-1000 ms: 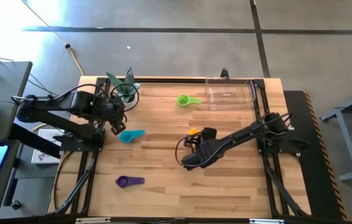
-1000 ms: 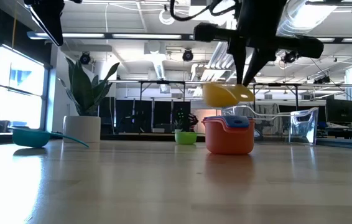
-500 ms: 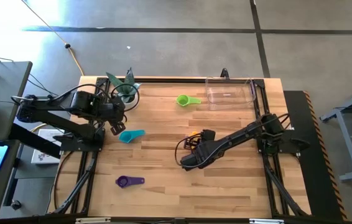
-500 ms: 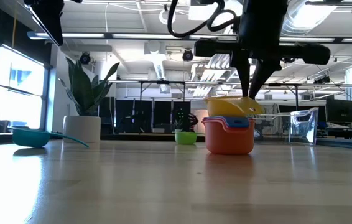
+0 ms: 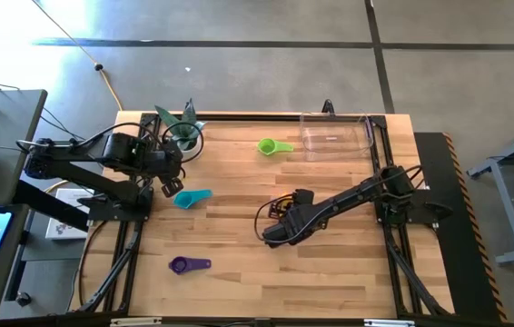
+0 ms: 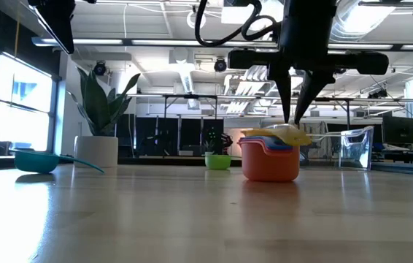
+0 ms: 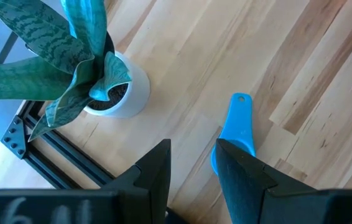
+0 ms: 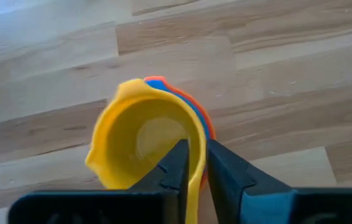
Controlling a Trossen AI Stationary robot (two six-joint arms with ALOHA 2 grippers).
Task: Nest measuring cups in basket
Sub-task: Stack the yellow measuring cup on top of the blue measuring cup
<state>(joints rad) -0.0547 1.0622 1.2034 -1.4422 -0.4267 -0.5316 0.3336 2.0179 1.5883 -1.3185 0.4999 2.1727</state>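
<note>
1. The purple cup [image 5: 179,265] lies nearest the table's [image 5: 239,291] front edge, handle pointing right, with bare wood all round it.
2. At mid-table the right gripper [image 6: 295,117] hangs over a stack of cups: its fingers [image 8: 177,163] are pinched narrow on the handle of the yellow cup [image 8: 142,140], which sits nested in the blue cup [image 6: 273,140] and the orange cup [image 6: 268,162]. The yellow bowl is smooth, round plastic, mouth up; its handle runs back between the fingers.
3. The teal cup [image 5: 187,198] lies left of centre, handle pointing right along the boards, just beside the left gripper [image 5: 171,183]. That gripper waits above the table's left side, fingers [image 7: 152,171] apart and holding nothing.
4. The green cup [image 5: 269,146] sits near the far edge, handle pointing right toward the basket [image 5: 334,133].
5. The basket, clear and low-walled with rounded corners, stands at the far right corner, long axis left to right.
6. A white pot [image 7: 117,93] with a leafy plant stands at the far left corner.
</note>
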